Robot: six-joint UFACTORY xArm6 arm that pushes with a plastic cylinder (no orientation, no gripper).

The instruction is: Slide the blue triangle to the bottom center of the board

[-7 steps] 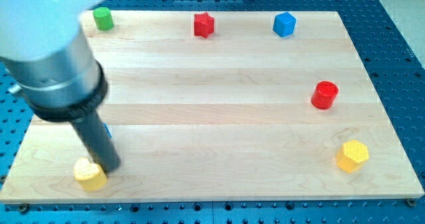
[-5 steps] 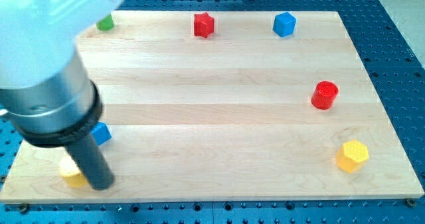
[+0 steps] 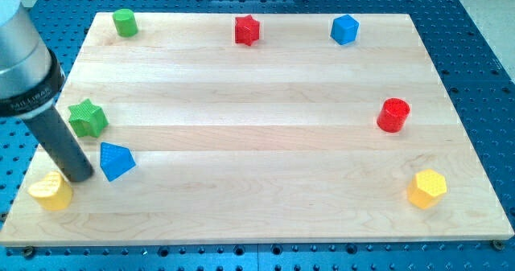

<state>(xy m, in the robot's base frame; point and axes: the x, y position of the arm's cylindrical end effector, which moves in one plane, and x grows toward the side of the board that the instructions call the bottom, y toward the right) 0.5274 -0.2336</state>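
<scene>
Approach step: my tip is being positioned just left of the blue triangle, near the board's lower-left corner; nothing is being gripped. A rightward, slightly downward push is being called for, judging by position.

Lower left of the counter: my tip sat between the yellow heart and the blue triangle, with the green star just above. Along the top edge ran the green cylinder, red star and blue cube. On the right, the red cylinder lay above the yellow hexagon.
</scene>
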